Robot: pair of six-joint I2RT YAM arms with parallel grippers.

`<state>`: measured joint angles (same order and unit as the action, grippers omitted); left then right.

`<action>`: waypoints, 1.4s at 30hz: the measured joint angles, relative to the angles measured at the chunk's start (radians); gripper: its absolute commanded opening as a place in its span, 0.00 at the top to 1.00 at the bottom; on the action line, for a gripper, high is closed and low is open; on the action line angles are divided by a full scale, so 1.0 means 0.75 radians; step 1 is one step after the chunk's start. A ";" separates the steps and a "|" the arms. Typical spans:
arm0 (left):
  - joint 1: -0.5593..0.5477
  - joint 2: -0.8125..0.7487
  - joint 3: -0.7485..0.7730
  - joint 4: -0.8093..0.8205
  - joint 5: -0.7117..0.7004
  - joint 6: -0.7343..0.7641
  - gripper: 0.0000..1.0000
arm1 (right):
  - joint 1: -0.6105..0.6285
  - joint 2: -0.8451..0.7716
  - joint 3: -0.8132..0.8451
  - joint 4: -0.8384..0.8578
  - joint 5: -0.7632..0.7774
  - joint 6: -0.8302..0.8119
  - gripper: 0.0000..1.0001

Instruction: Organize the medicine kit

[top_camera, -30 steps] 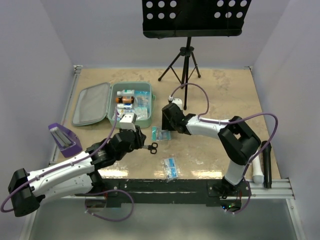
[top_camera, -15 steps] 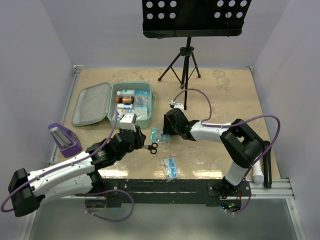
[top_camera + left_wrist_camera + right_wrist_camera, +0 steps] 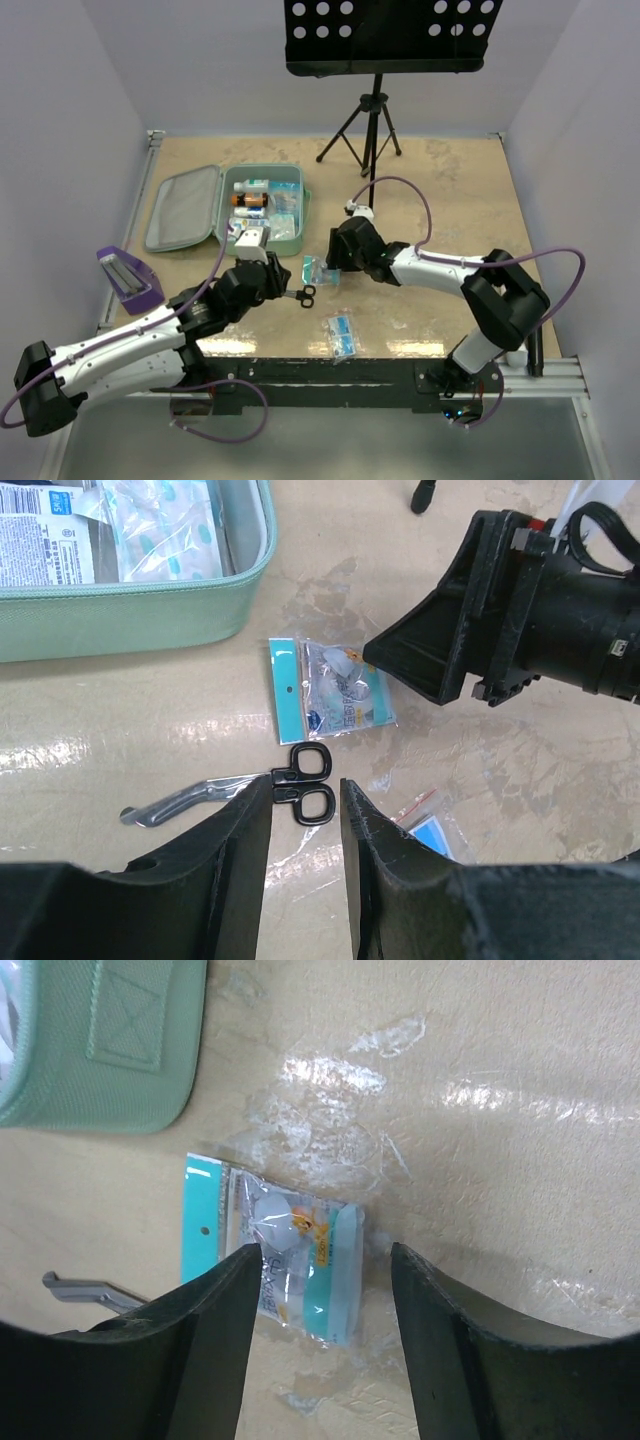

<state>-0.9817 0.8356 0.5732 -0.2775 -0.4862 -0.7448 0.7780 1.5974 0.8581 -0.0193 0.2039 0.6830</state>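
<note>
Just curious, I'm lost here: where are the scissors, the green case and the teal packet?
scissors [image 3: 300,782], left wrist view, where black handle loops meet.
green case [image 3: 183,208], top view, open lid's lining.
teal packet [image 3: 290,1255], right wrist view, clear middle.

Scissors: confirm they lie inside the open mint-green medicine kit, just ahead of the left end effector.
Not quite. The scissors lie on the table, outside the open medicine kit, just ahead of the left end effector. The left wrist view shows this.
</note>
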 measured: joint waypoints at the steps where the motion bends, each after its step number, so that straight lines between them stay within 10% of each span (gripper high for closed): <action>1: 0.000 -0.003 -0.001 -0.001 0.000 -0.003 0.62 | 0.000 0.007 -0.001 -0.002 -0.008 -0.004 0.43; 12: 0.000 -0.051 -0.002 -0.022 -0.020 -0.005 0.62 | 0.000 0.079 -0.043 0.035 -0.054 -0.044 0.52; 24: 0.000 -0.076 0.008 -0.072 -0.043 -0.004 0.62 | 0.000 0.101 -0.043 0.067 -0.087 -0.066 1.00; 32: 0.000 -0.123 0.065 -0.111 -0.078 0.001 0.62 | 0.000 -0.037 0.025 -0.143 -0.057 -0.070 1.00; 42: 0.000 -0.314 0.146 -0.186 -0.266 0.005 0.62 | 0.000 0.085 0.702 -0.185 0.064 -0.166 1.00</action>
<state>-0.9817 0.6003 0.6830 -0.4168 -0.6853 -0.7414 0.7780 1.6611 1.3849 -0.1581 0.2520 0.5587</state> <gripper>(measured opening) 0.382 0.036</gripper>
